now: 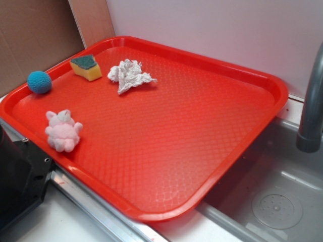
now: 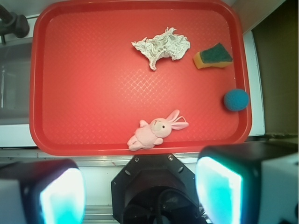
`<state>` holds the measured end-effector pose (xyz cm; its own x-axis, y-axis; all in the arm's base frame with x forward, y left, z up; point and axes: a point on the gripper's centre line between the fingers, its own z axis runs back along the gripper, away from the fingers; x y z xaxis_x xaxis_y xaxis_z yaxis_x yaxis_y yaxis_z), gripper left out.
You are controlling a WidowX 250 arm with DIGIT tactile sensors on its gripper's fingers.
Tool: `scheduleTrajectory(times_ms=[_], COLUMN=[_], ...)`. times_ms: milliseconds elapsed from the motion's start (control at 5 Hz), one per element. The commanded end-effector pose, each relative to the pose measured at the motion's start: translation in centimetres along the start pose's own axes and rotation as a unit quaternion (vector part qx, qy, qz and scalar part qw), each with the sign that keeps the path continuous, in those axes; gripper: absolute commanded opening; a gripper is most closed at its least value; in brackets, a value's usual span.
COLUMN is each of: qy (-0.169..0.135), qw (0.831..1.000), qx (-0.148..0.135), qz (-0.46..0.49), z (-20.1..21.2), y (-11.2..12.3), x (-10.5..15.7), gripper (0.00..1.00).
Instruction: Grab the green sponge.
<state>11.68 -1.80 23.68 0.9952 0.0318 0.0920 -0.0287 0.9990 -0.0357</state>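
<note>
Nothing's grabbed yet, I'm hovering the tool (image 2: 140, 196) spread wide and empty, well short of the green sponge (image 2: 213, 56) sitting just beside the paper wad (image 2: 162, 45).

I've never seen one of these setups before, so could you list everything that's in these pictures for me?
Tray: one, red, lying partly over a sink.
Green sponge: one, yellow with a dark green top, on the tray near its far left corner in the exterior view.
Paper wad: one, white, crumpled, beside the sponge.
Ball: one, teal, by the tray's left rim.
Plush bunny: one, pink, near the tray's front-left edge.
Sink: one, grey, under the tray's right side.
Faucet: one, grey, at the right.
Gripper: one, black with pale fingers, open, off the tray's near edge, holding nothing.
</note>
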Motion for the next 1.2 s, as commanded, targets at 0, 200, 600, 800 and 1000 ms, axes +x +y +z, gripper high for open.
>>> scheduleTrajectory(times_ms=[0,200,600,800,1000], qy=[0.0,-0.005,-0.028,-0.05,-0.073], qw=[1.0,0.997,0.95,0.907,0.865], qx=[0.0,-0.016,0.003,0.018,0.039], qz=[0.0,0.073,0.311,0.419,0.495], z=[0.0,-0.2,-3.6,-6.0,-8.2], y=[0.0,0.4,3.2,5.6,8.1], x=[0.0,0.5,3.0,4.7,5.8], gripper=[1.0,1.0,1.0,1.0,1.0])
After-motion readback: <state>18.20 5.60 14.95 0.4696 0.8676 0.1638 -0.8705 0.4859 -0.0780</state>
